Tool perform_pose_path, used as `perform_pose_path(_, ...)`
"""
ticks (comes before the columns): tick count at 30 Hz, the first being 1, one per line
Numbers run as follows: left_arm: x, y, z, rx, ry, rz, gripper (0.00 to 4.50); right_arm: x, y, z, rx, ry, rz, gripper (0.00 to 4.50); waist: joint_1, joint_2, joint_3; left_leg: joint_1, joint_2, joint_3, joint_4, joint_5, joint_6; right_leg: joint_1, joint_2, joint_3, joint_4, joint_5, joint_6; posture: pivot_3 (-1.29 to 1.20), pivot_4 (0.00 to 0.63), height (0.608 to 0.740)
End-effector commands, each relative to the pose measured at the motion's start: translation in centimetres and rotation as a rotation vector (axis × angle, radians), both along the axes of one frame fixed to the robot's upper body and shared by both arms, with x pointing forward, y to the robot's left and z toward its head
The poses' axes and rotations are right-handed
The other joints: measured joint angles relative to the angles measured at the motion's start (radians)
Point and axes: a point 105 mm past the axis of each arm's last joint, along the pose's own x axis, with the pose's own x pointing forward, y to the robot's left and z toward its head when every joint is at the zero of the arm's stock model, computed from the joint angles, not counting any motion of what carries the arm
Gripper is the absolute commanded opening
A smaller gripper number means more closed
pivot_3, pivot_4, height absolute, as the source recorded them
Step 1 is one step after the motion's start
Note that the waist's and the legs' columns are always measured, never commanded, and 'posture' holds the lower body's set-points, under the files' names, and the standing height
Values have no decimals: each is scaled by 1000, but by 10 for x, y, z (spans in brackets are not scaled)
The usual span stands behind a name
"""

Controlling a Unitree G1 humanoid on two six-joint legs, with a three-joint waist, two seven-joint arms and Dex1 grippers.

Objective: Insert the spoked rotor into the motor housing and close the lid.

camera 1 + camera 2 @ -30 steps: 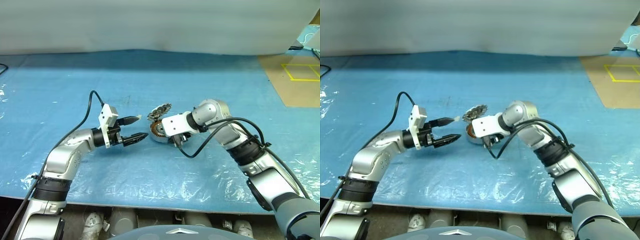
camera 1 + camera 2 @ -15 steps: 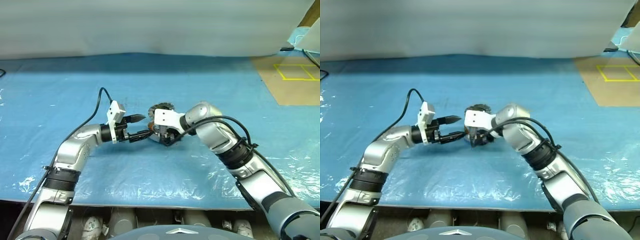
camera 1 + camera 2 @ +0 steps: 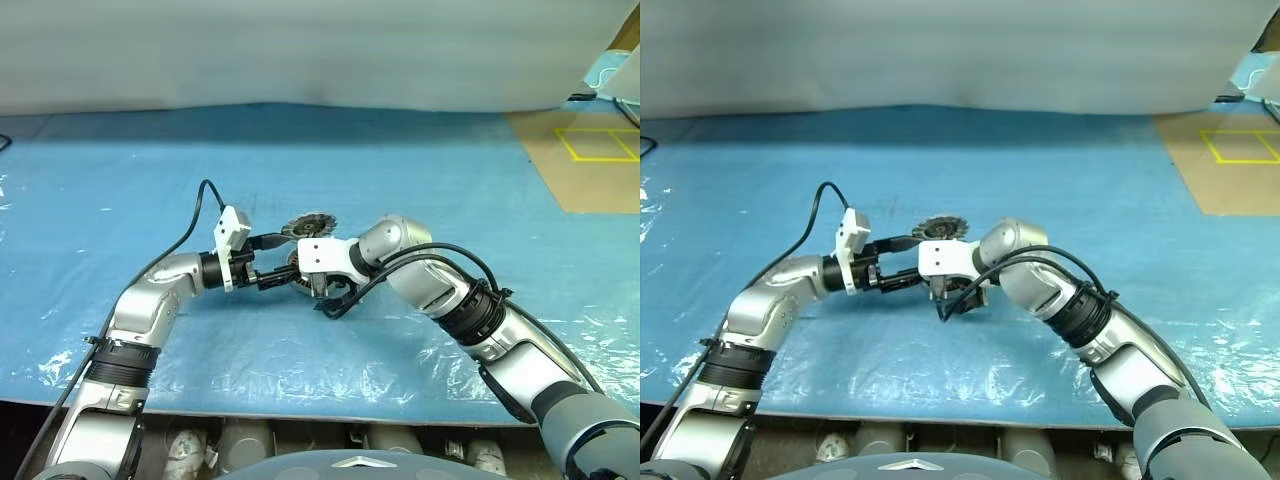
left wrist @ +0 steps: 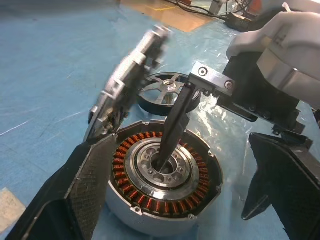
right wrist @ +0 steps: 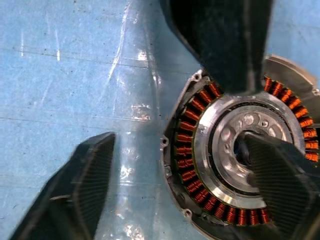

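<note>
Inside motor housing (image 4: 165,185) centre | right claw (image 4: 210,130) finger | lid (image 4: 127,85) raised

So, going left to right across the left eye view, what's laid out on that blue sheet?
Left gripper → motor housing with its raised lid → right gripper's white wrist block → brown board with yellow tape.

lid (image 4: 131,75) blurred, spoked rotor (image 4: 165,91) perhaps half hidden

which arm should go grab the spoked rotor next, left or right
Probably the right. The right gripper hangs open over the motor housing, one finger in its centre, and the spoked rotor lies just to the right. The left gripper lies level, open, straddling the housing beside the raised lid, suited to steadying it.
</note>
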Motion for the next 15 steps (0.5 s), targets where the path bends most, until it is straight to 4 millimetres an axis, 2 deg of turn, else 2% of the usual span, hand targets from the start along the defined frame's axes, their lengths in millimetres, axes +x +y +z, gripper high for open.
perform_pose_path(1, -2, -1, 12, -15, -52, -6, 4500, 1, -1, 30, 51, 48, -47, 4255, 3, 0, 0, -1, 0, 0, 0, 0, 0, 0, 0, 0, 0, 0, 0, 0, 150, 740)
perform_pose_path(4, -2, 2, 12, -9, -53, -1, 4500, -8, -5, 53, 118, 102, -65, 4255, 5, 0, 0, -1, 0, 0, -2, 0, 0, 0, 0, 0, -3, 0, 0, 0, 150, 740)
perform_pose_path(9, -1, 6, 13, -7, -54, 5, 4500, -22, -30, 70, 198, 164, -83, 4255, 17, 0, 0, -2, 0, 0, -6, 0, 0, 0, 1, -1, -7, 0, 0, 0, 150, 740)
perform_pose_path(12, -5, 10, 12, 0, -53, 8, 4500, -27, -55, 65, 206, 121, -88, 4255, 26, 0, 0, -2, 0, 0, -7, 0, -1, 0, 2, -2, -8, 0, 1, 0, 150, 740)
perform_pose_path(15, -14, 16, 8, 27, -44, 3, 4500, -15, -79, 55, 191, -42, -147, 4255, 28, 0, 0, -2, 0, 0, -7, -1, -2, 0, 2, -2, -8, 0, 1, 0, 150, 740)
